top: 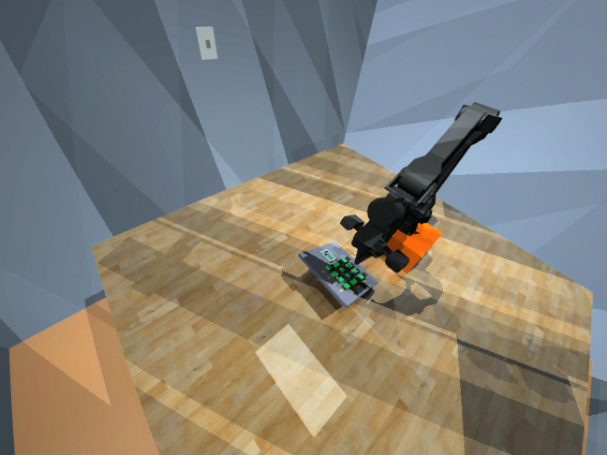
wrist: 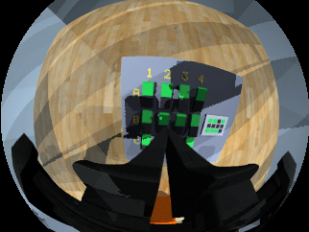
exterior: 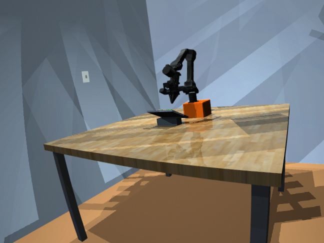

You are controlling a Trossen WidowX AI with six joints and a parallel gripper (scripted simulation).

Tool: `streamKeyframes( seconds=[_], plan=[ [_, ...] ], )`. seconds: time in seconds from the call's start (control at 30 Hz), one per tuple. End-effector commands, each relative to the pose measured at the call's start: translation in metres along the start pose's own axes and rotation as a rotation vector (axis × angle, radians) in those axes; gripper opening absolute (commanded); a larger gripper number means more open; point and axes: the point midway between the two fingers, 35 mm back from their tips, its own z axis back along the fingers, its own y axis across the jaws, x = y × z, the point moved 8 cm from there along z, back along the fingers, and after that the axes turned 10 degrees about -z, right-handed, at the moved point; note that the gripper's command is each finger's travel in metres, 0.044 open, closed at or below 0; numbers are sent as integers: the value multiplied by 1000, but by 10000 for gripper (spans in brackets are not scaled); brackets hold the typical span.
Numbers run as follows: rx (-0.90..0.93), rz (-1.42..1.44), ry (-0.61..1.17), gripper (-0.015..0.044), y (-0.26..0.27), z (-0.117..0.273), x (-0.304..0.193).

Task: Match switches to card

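Tilted panel (top: 313,267) (exterior: 167,113) (wrist: 131,72) (switches (top: 347,273) (wrist: 148,89) aboard)

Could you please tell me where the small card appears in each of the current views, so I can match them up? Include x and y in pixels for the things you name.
Top: the small card (top: 329,256) (wrist: 215,125) is near the centre, on the upper-left part of the panel.
Exterior: I cannot make it out there.
Wrist: right of centre, to the right of the switches.
Shared landmark: the orange block (top: 412,248) (exterior: 193,109) (wrist: 162,211).

The arm (top: 422,172) (exterior: 190,68) is black, with boxy links and, seemingly, a rounded joint housing (top: 385,211) (exterior: 168,70).
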Motion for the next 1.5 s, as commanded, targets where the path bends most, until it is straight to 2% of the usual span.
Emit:
streamKeyframes(
  seconds=[0.0, 0.7, 1.47],
  plan=[
    [-3, 4, 37, 0, -1, -21, -4],
    [-3, 4, 36, 0, -1, -45, -4],
    [-3, 4, 36, 0, -1, -46, -4]
  ],
)
